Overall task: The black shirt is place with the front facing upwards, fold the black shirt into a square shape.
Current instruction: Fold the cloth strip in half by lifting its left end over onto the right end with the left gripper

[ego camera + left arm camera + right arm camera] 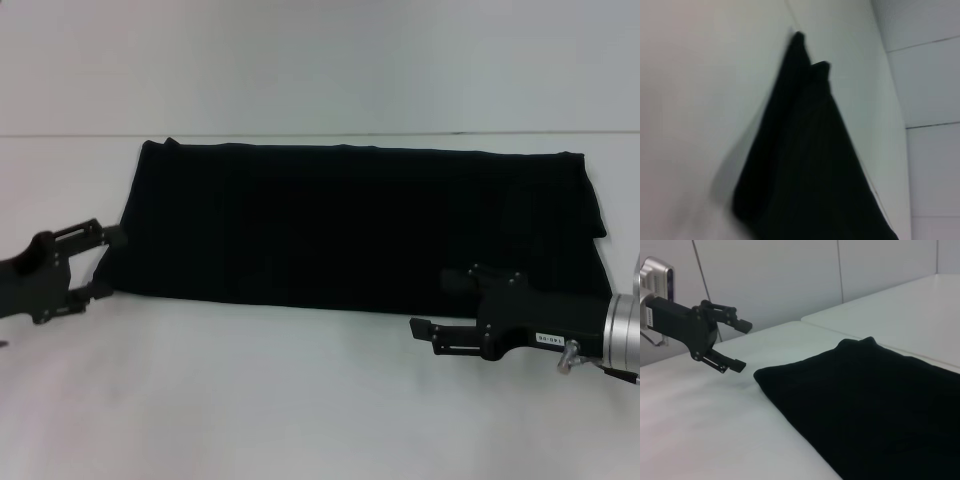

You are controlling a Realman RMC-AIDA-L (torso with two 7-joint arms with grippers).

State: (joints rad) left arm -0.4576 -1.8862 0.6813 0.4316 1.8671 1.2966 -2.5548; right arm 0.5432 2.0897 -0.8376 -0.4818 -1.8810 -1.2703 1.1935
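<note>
white table spreads below, with the black shirt lying folded in a long band across it. left gripper gapes empty at its left end; right gripper hangs open, empty, beside the near edge.

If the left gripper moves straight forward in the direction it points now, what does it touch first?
Most likely the black shirt. The left gripper is open and points at the shirt's left edge, with its fingertips about level with that edge. Its height over the table is unclear.
</note>
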